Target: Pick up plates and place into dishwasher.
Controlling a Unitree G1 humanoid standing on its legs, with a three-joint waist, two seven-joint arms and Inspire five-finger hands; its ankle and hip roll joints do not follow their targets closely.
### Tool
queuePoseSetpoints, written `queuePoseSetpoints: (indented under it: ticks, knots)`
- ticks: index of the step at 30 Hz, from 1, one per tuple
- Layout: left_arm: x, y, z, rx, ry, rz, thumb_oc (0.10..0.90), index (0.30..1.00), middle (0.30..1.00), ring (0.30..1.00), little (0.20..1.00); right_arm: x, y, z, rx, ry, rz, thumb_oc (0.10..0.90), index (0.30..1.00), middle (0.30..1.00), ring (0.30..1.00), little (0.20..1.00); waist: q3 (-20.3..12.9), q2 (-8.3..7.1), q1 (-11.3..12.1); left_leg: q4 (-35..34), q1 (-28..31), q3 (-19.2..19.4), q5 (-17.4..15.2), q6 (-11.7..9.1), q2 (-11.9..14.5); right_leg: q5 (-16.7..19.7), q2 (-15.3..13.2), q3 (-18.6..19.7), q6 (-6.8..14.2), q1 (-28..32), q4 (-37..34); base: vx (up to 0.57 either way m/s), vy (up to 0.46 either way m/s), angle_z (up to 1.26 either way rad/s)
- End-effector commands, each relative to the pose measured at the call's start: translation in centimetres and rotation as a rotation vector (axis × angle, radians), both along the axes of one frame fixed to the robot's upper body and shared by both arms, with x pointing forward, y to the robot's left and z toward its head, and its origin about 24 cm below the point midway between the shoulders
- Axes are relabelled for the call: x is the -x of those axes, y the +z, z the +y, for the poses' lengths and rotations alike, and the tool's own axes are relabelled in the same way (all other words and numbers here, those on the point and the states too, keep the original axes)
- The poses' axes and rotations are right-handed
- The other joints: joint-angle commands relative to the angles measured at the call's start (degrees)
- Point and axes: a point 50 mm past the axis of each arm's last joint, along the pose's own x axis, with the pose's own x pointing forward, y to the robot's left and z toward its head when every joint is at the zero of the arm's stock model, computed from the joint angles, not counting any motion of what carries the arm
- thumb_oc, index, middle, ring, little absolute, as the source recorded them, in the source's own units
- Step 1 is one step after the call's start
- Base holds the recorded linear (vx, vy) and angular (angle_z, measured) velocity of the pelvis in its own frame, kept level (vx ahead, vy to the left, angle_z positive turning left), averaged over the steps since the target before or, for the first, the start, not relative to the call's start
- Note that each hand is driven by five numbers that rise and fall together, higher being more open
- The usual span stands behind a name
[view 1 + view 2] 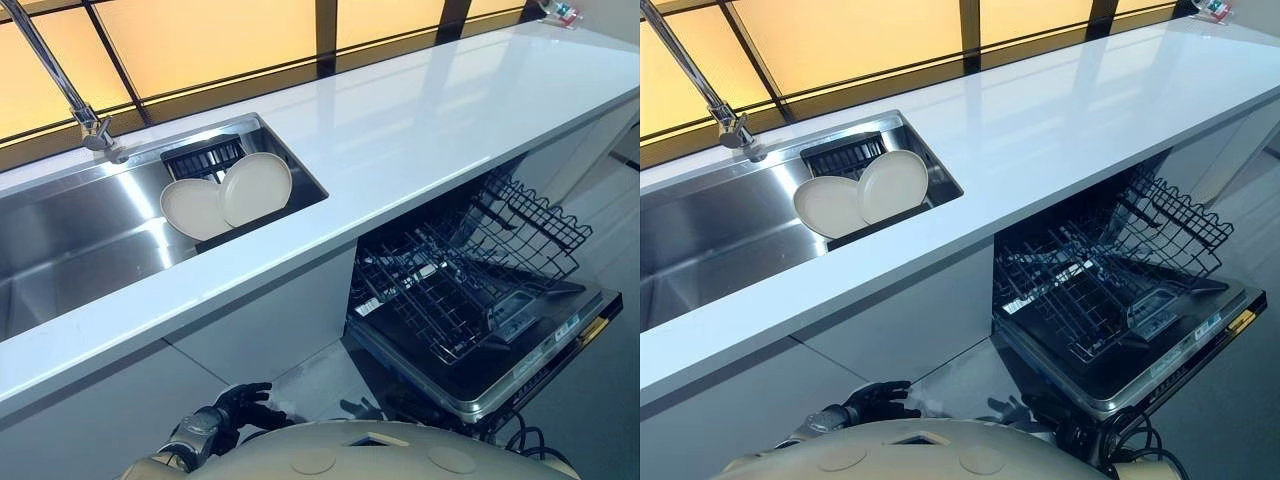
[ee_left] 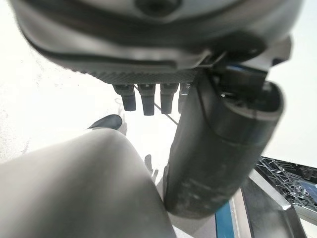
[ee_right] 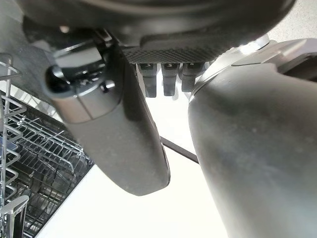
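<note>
Two cream plates lean on edge in a black drying rack [image 1: 203, 156] at the right end of the steel sink [image 1: 80, 250]: one plate [image 1: 194, 209] to the left, the other plate [image 1: 257, 187] overlapping it. The dishwasher stands open under the counter, its wire lower rack [image 1: 450, 280] pulled out over the lowered door [image 1: 545, 350]. My left hand [image 1: 238, 402] hangs low in front of the cabinet, far below the plates, fingers [image 2: 148, 101] relaxed and holding nothing. My right hand [image 3: 119, 139] also hangs empty with loose fingers, beside the wire rack [image 3: 34, 148].
A long white countertop [image 1: 430, 120] runs between me and the sink. A chrome faucet [image 1: 60, 80] rises at the sink's back left. The dishwasher door juts out into the floor space on my right.
</note>
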Motion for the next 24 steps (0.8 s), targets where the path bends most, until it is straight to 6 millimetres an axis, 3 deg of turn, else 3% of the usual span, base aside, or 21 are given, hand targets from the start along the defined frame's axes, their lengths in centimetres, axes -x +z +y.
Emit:
queuePoseSetpoints:
  ticks: [1, 10, 13, 15, 19, 24]
  knots:
    - [0.3, -0.2, -0.2, 0.01, 0.011, 0.024, 0.8, 0.9, 0.9, 0.9, 0.9, -1.2, -0.2, 1.6, -0.036, 0.015, -0.013, 0.8, 0.9, 0.9, 0.9, 0.9, 1.8, 1.1, 0.4, 0.5, 1.9, -0.6, -5.6, 1.8, -0.9, -3.3, 1.3, -0.2, 1.3, -1.7, 4.7, 0.0, 0.0, 0.0]
    - [-1.5, 0.4, -0.2, 0.087, 0.089, -0.057, 0.8, 0.9, 0.9, 0.9, 0.9, -1.9, 0.0, 0.9, 0.002, 0.03, -0.023, 0.8, 0.9, 0.9, 0.9, 0.9, 1.9, 1.54, 0.6, 0.6, 1.8, -0.9, -5.5, 1.5, -1.0, -3.3, 1.3, -0.3, 1.4, -1.6, 4.7, 0.0, 0.0, 0.0]
    - [-3.1, 1.0, -1.0, 0.219, 0.071, -0.068, 0.8, 0.9, 0.9, 0.9, 0.9, -2.5, 0.3, 0.3, 0.016, 0.035, -0.028, 0.8, 0.9, 0.9, 0.9, 0.9, 2.1, 1.97, 0.7, 0.7, 1.7, -0.9, -5.4, 1.6, -1.0, -3.4, 1.3, -0.2, 1.3, -1.7, 4.8, 0.0, 0.0, 0.0]
    - [-4.3, 1.6, -1.8, 0.333, 0.056, -0.066, 0.8, 0.9, 0.9, 0.9, 0.9, -2.9, 0.4, 0.0, 0.026, 0.032, -0.033, 0.8, 0.9, 0.9, 0.9, 0.9, 2.1, 2.37, 0.7, 0.6, 1.6, -1.0, -5.5, 1.7, -0.9, -3.4, 1.3, -0.3, 1.4, -1.8, 5.0, 0.0, 0.0, 0.0]
    - [-6.4, 3.8, -5.3, 0.78, 0.086, -0.025, 0.8, 0.9, 0.9, 0.9, 0.9, -3.1, 0.6, -0.6, 0.048, 0.034, -0.041, 0.8, 0.9, 0.9, 0.9, 0.9, 1.9, 3.13, 0.8, 0.4, 1.7, -1.2, -5.6, 1.9, -1.0, -3.3, 1.2, -0.2, 1.4, -1.8, 4.9, 0.0, 0.0, 0.0]
    - [-7.8, 7.0, -7.7, 1.176, -0.038, -0.02, 0.8, 0.9, 0.9, 0.9, 0.9, -3.1, 0.6, -0.9, 0.061, 0.036, -0.041, 0.8, 0.9, 0.9, 0.9, 0.9, 1.9, 3.54, 1.0, 0.4, 1.7, -1.4, -5.8, 2.0, -1.0, -3.3, 1.1, -0.1, 1.5, -1.9, 5.3, 0.0, 0.0, 0.0]
